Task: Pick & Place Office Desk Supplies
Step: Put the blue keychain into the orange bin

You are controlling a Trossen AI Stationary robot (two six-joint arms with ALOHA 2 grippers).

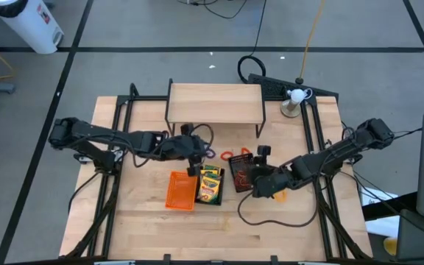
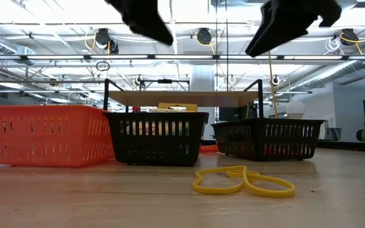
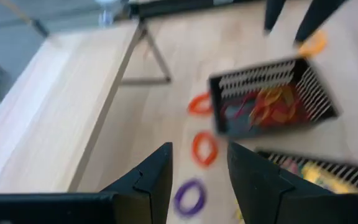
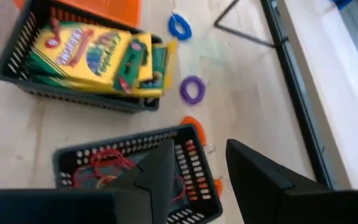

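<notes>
Three mesh trays stand mid-table: an orange one (image 1: 181, 190), a black one (image 1: 210, 184) holding yellow-and-green crayon boxes (image 4: 95, 55), and a black one (image 1: 241, 171) holding red and orange rubber bands (image 3: 269, 104). Loose bands lie on the wood beyond the trays: purple (image 3: 189, 196), orange (image 3: 204, 148), blue (image 4: 179, 26). Yellow bands (image 2: 243, 180) lie near the front right. My left gripper (image 3: 197, 180) hovers open above the purple band, holding nothing. My right gripper (image 4: 201, 180) hovers open over the band tray (image 4: 129, 171), also holding nothing.
A low wooden shelf on black legs (image 1: 216, 103) stands at the table's far middle, with a white object on a stand (image 1: 294, 96) at the far right. Black frame rails run along both sides of the table. Bare wood lies in front of the trays.
</notes>
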